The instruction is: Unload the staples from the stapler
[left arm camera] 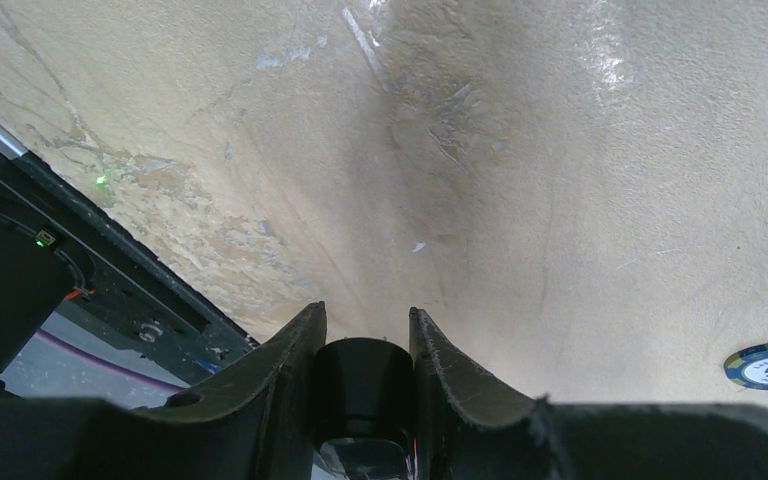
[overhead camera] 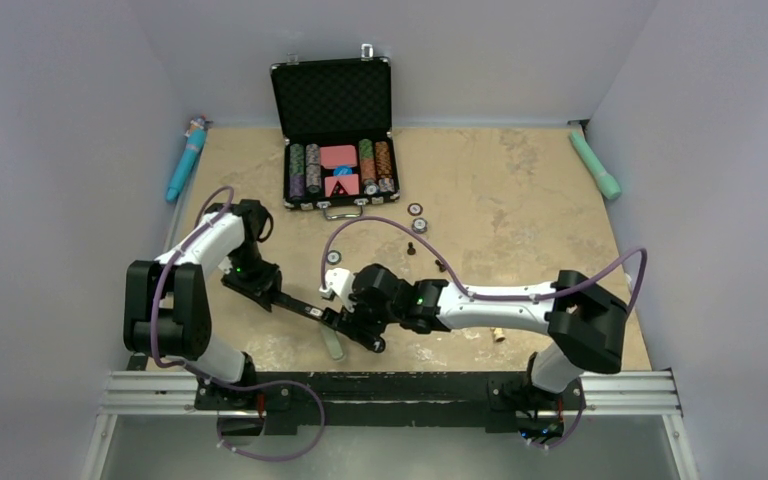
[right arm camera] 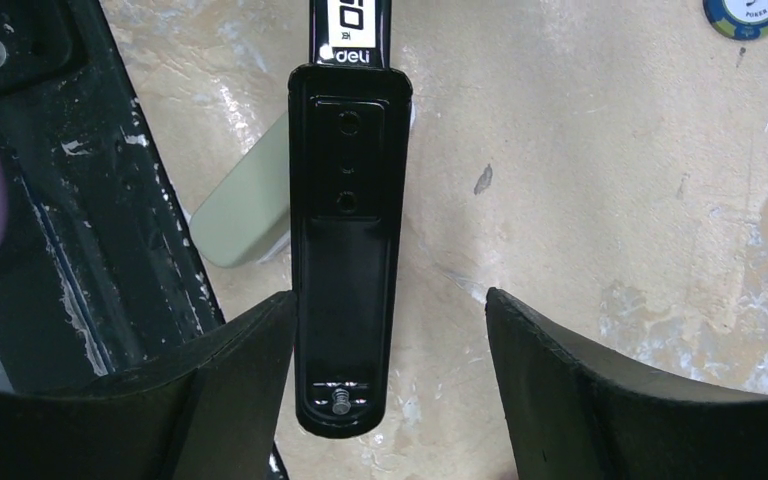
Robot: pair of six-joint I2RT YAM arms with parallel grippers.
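Observation:
The black stapler (overhead camera: 312, 311) lies across the near middle of the table, between my two grippers. My left gripper (overhead camera: 263, 287) is shut on its left end, which shows as a black rounded block (left arm camera: 362, 380) between the fingers. In the right wrist view the stapler (right arm camera: 345, 230) runs up the frame with a white "deli" label at the top. My right gripper (right arm camera: 388, 295) is open around its near end; the left finger (right arm camera: 245, 370) is close against the stapler's side and the right finger (right arm camera: 570, 370) stands well apart. No staples show.
A pale green flat object (right arm camera: 245, 220) lies beside and under the stapler. An open black case of poker chips (overhead camera: 338, 130) stands at the back. Loose chips (overhead camera: 416, 210) and small dark bits (overhead camera: 441, 266) lie mid-table. Thick blue and green tube-like things lie at both side walls.

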